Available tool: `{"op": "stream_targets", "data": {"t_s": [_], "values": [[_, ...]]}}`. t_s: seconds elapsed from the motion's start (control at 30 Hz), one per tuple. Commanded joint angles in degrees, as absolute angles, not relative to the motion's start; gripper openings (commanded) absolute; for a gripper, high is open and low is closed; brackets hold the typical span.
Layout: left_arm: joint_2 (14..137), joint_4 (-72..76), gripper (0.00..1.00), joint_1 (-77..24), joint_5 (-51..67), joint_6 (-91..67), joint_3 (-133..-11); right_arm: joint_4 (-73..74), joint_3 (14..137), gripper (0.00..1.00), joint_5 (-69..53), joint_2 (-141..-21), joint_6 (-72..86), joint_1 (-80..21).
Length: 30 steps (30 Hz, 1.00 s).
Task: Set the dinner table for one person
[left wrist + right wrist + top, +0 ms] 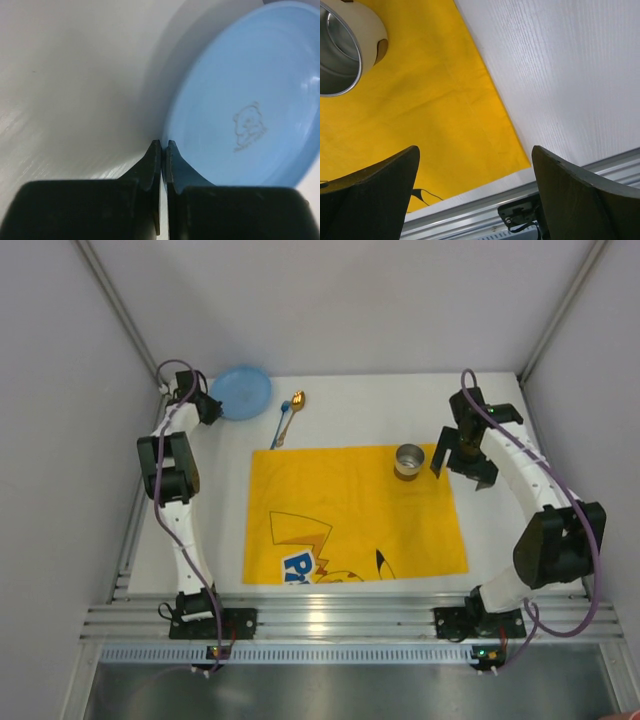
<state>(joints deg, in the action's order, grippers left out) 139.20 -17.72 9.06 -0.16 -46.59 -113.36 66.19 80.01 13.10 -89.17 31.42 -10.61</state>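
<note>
On the white dinner table the blue plate lies at the far left. My left gripper is at its left rim. In the left wrist view the plate fills the right side, and my left gripper is shut with the plate's rim pinched between the tips. My right gripper hovers open just right of the metal cup, which stands on the yellow placemat. The right wrist view shows the gripper empty above the placemat's corner, with the cup at the upper left.
A gold spoon and a blue spoon lie on the table between the plate and the placemat's far edge. The ribbed aluminium rail runs along the near edge, also seen in the right wrist view as a rail. Grey walls enclose the table.
</note>
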Motion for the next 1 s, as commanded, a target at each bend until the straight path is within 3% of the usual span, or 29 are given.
{"op": "stream_targets", "data": {"t_s": [0.0,0.23,0.5,0.73,0.97], "values": [[140.89,-18.11,0.00,9.14,3.77,-47.99,-115.05,67.06,79.98,0.94,14.24,-84.64,30.59,-8.70],[130.80,-12.13,0.00,9.14,10.71,-46.68,-108.73,67.15,81.03,0.94,15.12,-82.44,29.09,-8.09],[110.94,-9.14,0.00,4.49,24.86,-41.06,-91.16,66.53,82.35,0.98,14.15,-80.60,27.51,-7.47],[95.29,-13.89,0.00,-11.23,18.82,-34.89,-68.60,66.79,79.72,1.00,10.99,-74.72,25.75,-5.98],[88.51,-14.76,0.00,-27.14,11.37,-37.70,-58.10,69.25,74.54,1.00,5.89,-65.93,24.35,-5.89]]}}
